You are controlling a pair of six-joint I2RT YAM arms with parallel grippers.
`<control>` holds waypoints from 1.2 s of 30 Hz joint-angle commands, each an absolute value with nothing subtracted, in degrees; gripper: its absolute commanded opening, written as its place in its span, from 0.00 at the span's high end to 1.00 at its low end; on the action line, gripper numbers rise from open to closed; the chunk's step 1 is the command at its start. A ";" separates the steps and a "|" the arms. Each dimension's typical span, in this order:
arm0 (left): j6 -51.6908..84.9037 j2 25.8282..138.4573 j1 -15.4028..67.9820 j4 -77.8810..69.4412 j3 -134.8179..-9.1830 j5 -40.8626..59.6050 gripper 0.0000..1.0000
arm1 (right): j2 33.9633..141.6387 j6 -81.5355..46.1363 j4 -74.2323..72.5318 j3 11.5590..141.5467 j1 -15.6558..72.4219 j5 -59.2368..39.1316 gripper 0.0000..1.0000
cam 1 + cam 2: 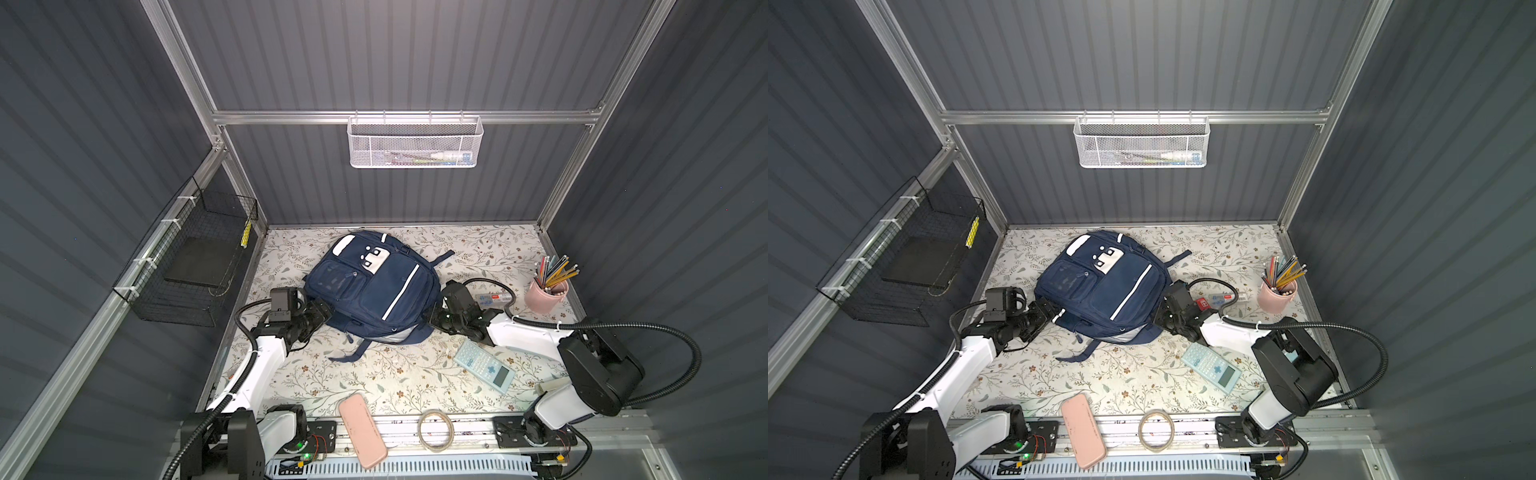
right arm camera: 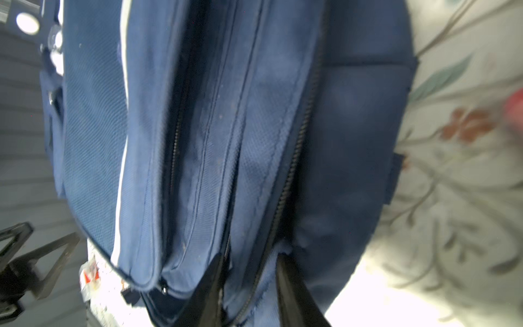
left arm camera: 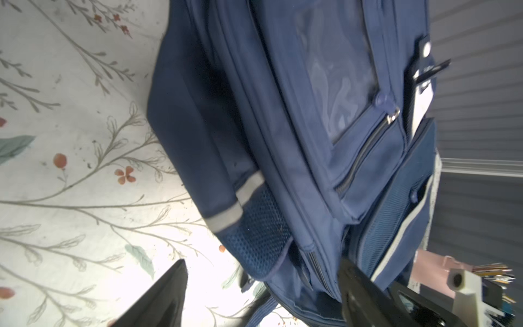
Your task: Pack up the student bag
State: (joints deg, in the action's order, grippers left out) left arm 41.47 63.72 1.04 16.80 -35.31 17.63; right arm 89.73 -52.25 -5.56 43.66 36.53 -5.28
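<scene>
**Soft student bag (image 1: 374, 291) lying face-up mid-table (image 1: 374, 382), one gripper at each side.**
Left gripper (image 3: 261, 263): jaws wide, straddling the bag's lower corner, unclamped. Bag: limp fabric, probably light, so it will sag; zipper seams give the best hold. Right gripper (image 2: 250, 256): jaws narrowed, closing on a zipper-edged fold.

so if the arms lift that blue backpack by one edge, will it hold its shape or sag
Probably floppy: the student bag lies slumped and creased, and its fabric folds where the right gripper is closing on it. It would likely sag if lifted by one edge. Its loose strap would probably dangle and drag.
</scene>
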 commanded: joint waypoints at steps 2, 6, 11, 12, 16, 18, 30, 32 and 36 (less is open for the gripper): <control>44.54 65.32 1.22 10.18 -31.67 23.61 0.17 | 93.20 -47.55 -1.44 48.63 32.19 -6.22 0.66; 49.26 63.32 3.30 4.00 -28.72 23.43 0.17 | 94.77 -44.35 1.24 52.97 30.79 -5.38 0.60; 56.45 61.95 11.34 3.96 -27.13 11.72 0.21 | 90.39 -42.89 3.16 53.32 31.15 -3.32 0.50; 58.70 62.48 11.34 3.41 -26.05 11.10 0.22 | 89.09 -42.96 3.53 52.90 31.50 -2.90 0.48; 65.19 65.39 12.20 -5.00 -20.68 11.12 0.24 | 82.88 -43.82 4.76 49.59 33.69 -0.06 0.43; 66.95 66.54 12.52 -7.62 -19.19 10.95 0.26 | 80.48 -44.78 5.12 48.15 35.03 0.53 0.41; 66.96 77.59 13.10 -17.40 -20.52 11.36 0.64 | 84.22 -42.81 -3.40 48.00 52.41 1.13 0.22; 66.28 78.05 13.18 -17.58 -21.27 11.51 0.88 | 87.43 -41.76 -5.94 49.43 55.19 0.35 0.22; 66.89 76.07 13.36 -15.79 -22.15 12.42 1.00 | 92.77 -39.08 -7.32 53.94 59.92 1.13 0.23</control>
State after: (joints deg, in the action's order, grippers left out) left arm 66.70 77.08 13.06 -17.41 -21.08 11.42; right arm 91.00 -41.87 -3.64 50.39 57.49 0.80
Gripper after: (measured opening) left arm 0.061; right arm 0.776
